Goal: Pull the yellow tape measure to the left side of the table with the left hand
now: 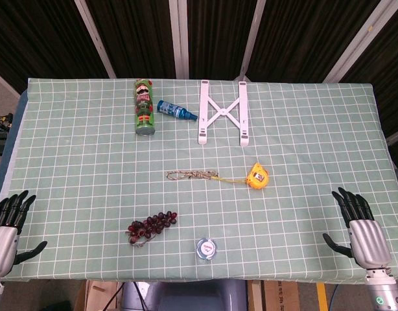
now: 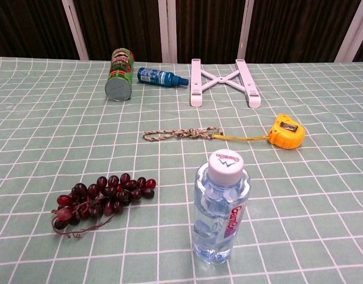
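The yellow tape measure [image 1: 258, 176] lies right of the table's middle, with a short length of yellow tape drawn out to the left and tied to a braided cord [image 1: 191, 174]. The chest view shows the tape measure [image 2: 287, 131] and the cord [image 2: 182, 134] as well. My left hand [image 1: 8, 228] rests at the table's front left corner, fingers spread, holding nothing, far from the tape measure. At the front right corner my right hand [image 1: 359, 230] is likewise open and empty. Neither hand appears in the chest view.
A green can [image 1: 144, 108] lies at the back beside a small blue bottle [image 1: 175, 111] and a white folding stand [image 1: 223, 111]. Dark red grapes [image 1: 150, 226] sit front left of centre. An upright water bottle [image 2: 221, 206] stands near the front edge on the green checked cloth [image 1: 76, 162].
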You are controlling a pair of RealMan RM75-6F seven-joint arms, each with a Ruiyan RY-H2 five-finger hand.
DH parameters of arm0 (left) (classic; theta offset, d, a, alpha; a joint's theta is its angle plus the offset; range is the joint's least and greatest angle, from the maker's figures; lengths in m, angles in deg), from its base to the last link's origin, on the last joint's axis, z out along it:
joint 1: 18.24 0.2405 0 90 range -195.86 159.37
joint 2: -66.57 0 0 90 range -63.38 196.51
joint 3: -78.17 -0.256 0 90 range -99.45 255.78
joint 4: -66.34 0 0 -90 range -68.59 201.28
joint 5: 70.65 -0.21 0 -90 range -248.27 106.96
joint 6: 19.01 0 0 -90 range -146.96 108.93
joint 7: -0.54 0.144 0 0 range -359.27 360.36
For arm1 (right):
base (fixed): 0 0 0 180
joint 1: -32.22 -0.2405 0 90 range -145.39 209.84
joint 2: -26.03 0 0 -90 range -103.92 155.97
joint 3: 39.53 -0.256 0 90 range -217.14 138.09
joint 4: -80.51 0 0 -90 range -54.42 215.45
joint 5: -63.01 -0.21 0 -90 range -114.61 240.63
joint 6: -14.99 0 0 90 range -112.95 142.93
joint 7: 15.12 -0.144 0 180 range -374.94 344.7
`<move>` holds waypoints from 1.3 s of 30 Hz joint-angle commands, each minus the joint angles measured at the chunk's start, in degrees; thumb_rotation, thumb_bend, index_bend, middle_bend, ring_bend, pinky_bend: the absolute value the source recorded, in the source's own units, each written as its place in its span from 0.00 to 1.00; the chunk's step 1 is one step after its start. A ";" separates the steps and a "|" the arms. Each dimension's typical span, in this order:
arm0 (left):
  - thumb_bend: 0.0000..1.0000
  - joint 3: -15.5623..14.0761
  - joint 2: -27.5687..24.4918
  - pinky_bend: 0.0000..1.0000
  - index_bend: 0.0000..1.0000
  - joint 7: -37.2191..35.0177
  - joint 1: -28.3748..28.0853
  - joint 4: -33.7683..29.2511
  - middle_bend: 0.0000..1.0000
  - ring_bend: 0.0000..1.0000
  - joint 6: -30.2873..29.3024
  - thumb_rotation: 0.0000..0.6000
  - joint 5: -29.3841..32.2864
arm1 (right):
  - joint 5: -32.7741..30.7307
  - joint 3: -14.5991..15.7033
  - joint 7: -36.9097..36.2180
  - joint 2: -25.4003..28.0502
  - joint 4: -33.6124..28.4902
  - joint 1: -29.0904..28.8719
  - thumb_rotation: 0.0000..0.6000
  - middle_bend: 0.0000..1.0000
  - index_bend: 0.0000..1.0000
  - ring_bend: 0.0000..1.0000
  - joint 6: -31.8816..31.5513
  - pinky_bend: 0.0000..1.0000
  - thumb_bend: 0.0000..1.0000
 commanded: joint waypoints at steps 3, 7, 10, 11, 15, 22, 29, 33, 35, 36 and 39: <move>0.00 -0.04 -0.05 0.00 0.00 -0.12 0.08 0.03 0.00 0.00 -0.11 1.00 -0.04 | 0.12 0.03 0.03 -0.05 -0.02 0.10 1.00 0.00 0.00 0.00 -0.17 0.00 0.27; 0.00 -0.13 -0.14 0.00 0.00 -0.16 0.08 -0.09 0.00 0.00 -0.03 1.00 -0.11 | 0.18 0.03 0.06 -0.02 -0.04 0.12 1.00 0.00 0.00 0.00 -0.24 0.00 0.27; 0.00 -0.23 -0.15 0.00 0.00 0.08 0.03 -0.12 0.00 0.00 0.12 1.00 -0.25 | 0.14 0.03 -0.09 0.09 -0.02 0.23 1.00 0.00 0.00 0.00 -0.40 0.00 0.27; 0.00 -0.23 -0.13 0.00 0.00 0.14 -0.01 -0.15 0.00 0.00 0.20 1.00 -0.25 | 0.15 0.02 -0.10 0.10 -0.03 0.25 1.00 0.00 0.00 0.00 -0.44 0.00 0.27; 0.00 -0.23 -0.17 0.00 0.00 0.41 -0.28 -0.28 0.00 0.00 0.90 1.00 0.04 | -0.06 -0.04 -0.02 -0.02 0.01 0.17 1.00 0.00 0.00 0.00 -0.22 0.00 0.27; 0.00 0.88 -0.96 0.00 0.00 0.90 -1.76 -1.07 0.00 0.00 2.85 1.00 1.20 | -1.43 -0.74 -0.57 -0.18 0.06 0.24 1.00 0.00 0.00 0.00 -0.30 0.00 0.27; 0.02 5.43 -3.97 0.00 0.01 2.72 -7.63 -5.64 0.00 0.00 8.45 1.00 3.05 | -2.61 -1.13 -0.98 -0.46 -0.04 -0.01 1.00 0.00 0.00 0.00 0.52 0.00 0.27; 0.05 9.03 -5.05 0.00 0.10 6.31 -12.44 -8.94 0.00 0.00 14.09 1.00 6.76 | -3.41 -1.37 -1.27 -0.40 -0.56 0.00 1.00 0.00 0.00 0.00 0.80 0.00 0.27; 0.07 10.78 -4.80 0.00 0.14 8.54 -14.82 -10.03 0.00 0.00 16.76 1.00 9.02 | -3.56 -1.39 -1.31 -0.39 -0.70 -0.05 1.00 0.00 0.00 0.00 0.97 0.00 0.27; 0.08 12.06 -4.33 0.00 0.15 10.49 -16.57 -10.64 0.00 0.00 18.67 1.00 11.12 | -3.63 -1.41 -1.30 -0.41 -0.72 -0.10 1.00 0.00 0.00 0.00 1.10 0.00 0.27; 0.09 14.51 -2.67 0.00 0.17 14.40 -19.99 -11.48 0.00 0.00 21.91 1.00 15.71 | -3.95 -1.54 -1.32 -0.49 -0.62 -0.21 1.00 0.00 0.00 0.00 1.36 0.00 0.27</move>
